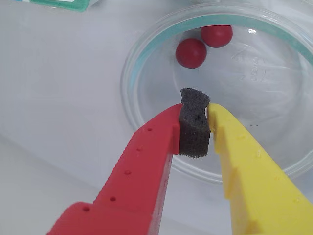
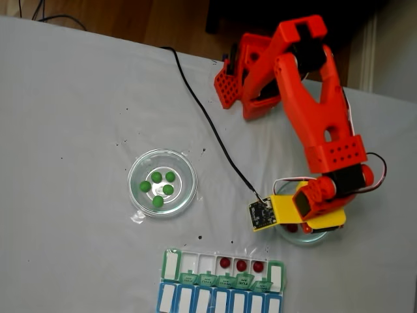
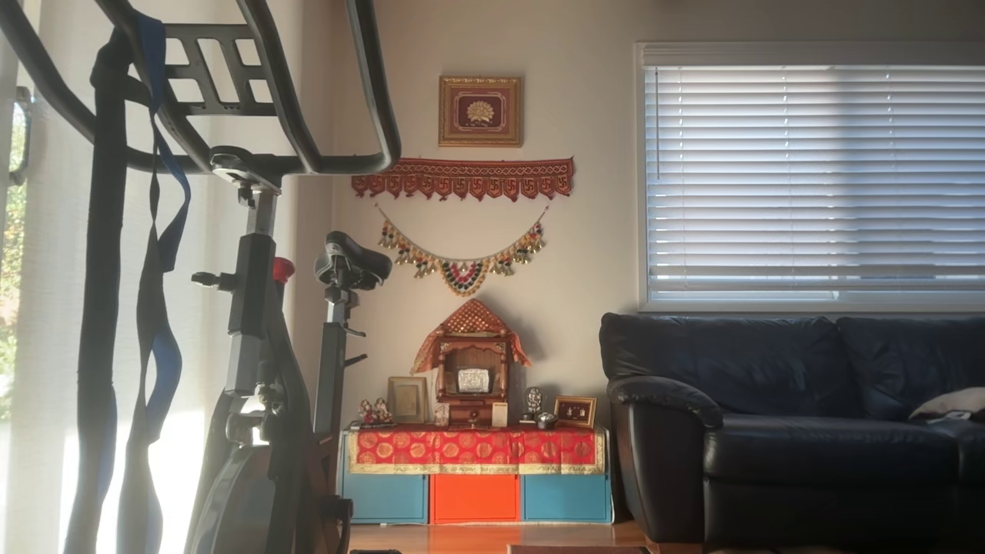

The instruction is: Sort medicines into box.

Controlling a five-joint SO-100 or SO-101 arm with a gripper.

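Observation:
Two dark red medicines [image 1: 190, 53] [image 1: 216, 35] lie in a clear round dish [image 1: 146, 58] in the wrist view. My gripper [image 1: 195, 115] hangs over that dish's near side, its red and yellow fingers shut on their own dark foam pad and holding no ball. In the fixed view the gripper [image 2: 301, 227] is above the right dish [image 2: 319, 238]. The box [image 2: 221, 280] lies at the front with its green lids folded open. Three red medicines [image 2: 241, 265] sit in neighbouring compartments. Several green medicines [image 2: 158, 186] rest in the left dish [image 2: 186, 166].
A blue-lidded organizer row [image 2: 215, 301] lies against the box's near side. A black cable [image 2: 208, 130] runs across the table to the wrist board. The arm's base [image 2: 244, 78] stands at the back. A teal-green edge [image 1: 63, 4] shows at the wrist view's top left.

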